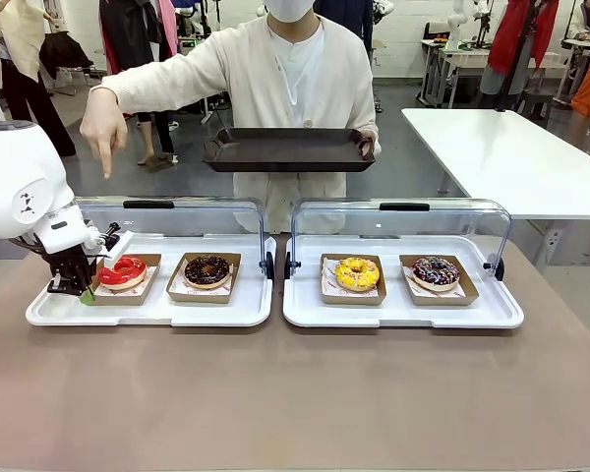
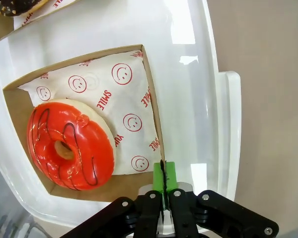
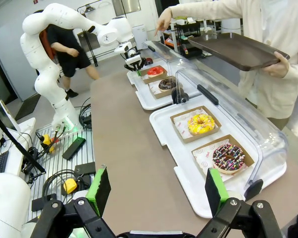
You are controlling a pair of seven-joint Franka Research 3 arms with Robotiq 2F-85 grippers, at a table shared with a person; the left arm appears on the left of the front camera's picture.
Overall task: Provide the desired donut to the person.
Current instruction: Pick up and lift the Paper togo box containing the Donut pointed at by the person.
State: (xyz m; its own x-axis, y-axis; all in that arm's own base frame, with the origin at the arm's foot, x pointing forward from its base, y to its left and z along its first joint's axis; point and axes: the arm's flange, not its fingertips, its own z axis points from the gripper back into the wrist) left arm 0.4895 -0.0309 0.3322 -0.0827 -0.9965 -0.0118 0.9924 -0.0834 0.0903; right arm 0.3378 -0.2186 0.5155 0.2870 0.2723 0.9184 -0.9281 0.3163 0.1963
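Note:
The red-glazed donut (image 1: 126,270) (image 2: 69,146) lies on smiley-print paper in a brown cardboard tray (image 1: 128,299) (image 2: 124,181) at the left end of the left white serving tray (image 1: 157,313). My left gripper (image 1: 84,292) (image 2: 164,174) is shut, its green pads pinching that cardboard tray's near rim. The person (image 1: 295,69) across the table points a hand (image 1: 103,133) down over the red donut and holds a dark tray (image 1: 290,149) in the other. My right gripper (image 3: 158,188) hangs open over the table's right side, holding nothing.
A chocolate donut (image 1: 207,270) sits beside the red one. The right serving tray (image 1: 403,313) holds a yellow donut (image 1: 358,273) and a sprinkled donut (image 1: 436,272). Clear lids (image 1: 177,221) stand raised behind both trays. A white table (image 1: 511,157) stands at the back right.

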